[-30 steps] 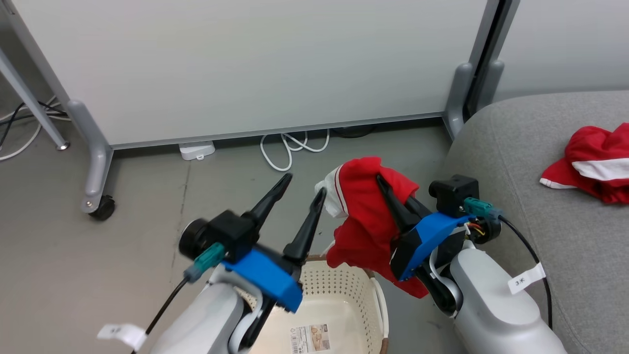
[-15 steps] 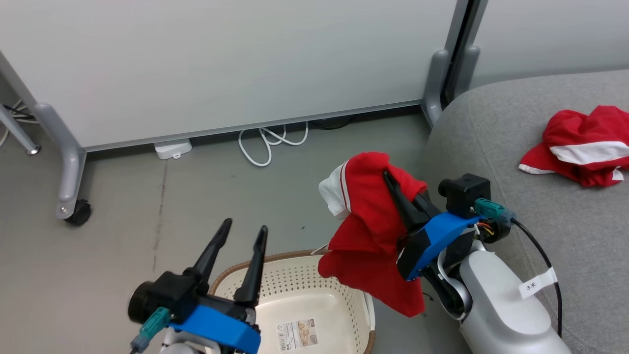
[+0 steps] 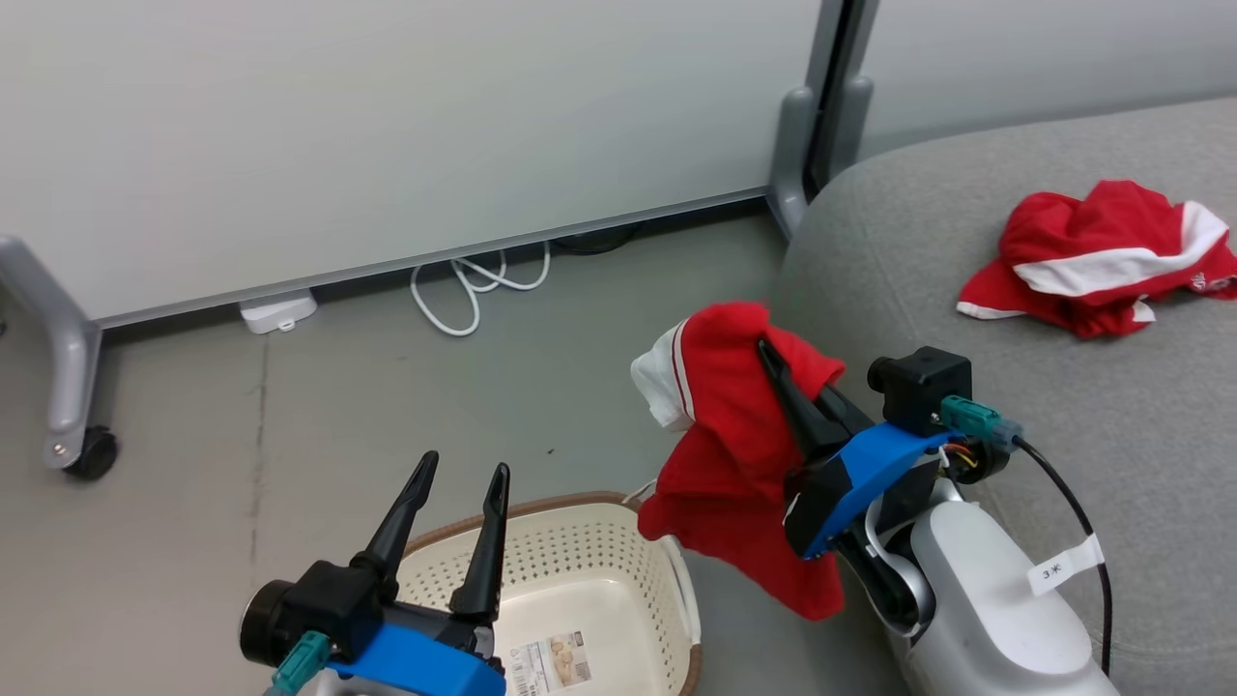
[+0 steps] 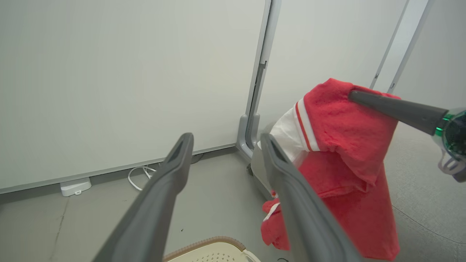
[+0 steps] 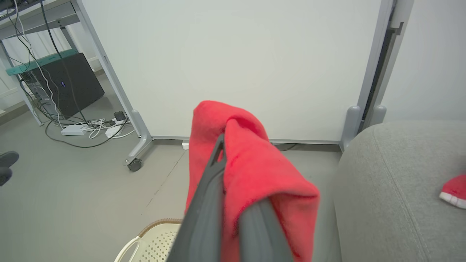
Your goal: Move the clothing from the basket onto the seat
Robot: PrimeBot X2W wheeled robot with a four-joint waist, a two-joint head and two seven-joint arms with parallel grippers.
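The right tool [image 3: 773, 360], centre-right of the head view, is clamped on a red garment [image 3: 734, 454] that hangs in the air, above and between the basket [image 3: 580, 541] and the sofa [image 3: 1111, 416]. The left tool [image 3: 465, 464], lower left, has its fingers apart, gripping nothing. The basket, bottom centre, shows its cream floor (with a paper label [image 3: 551, 662] on it). A second red garment [image 3: 1092, 256] lies on the sofa, upper right.

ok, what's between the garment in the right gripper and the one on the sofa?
Head view: the right gripper and its wrist, then bare grey sofa, between the held garment and the second garment.
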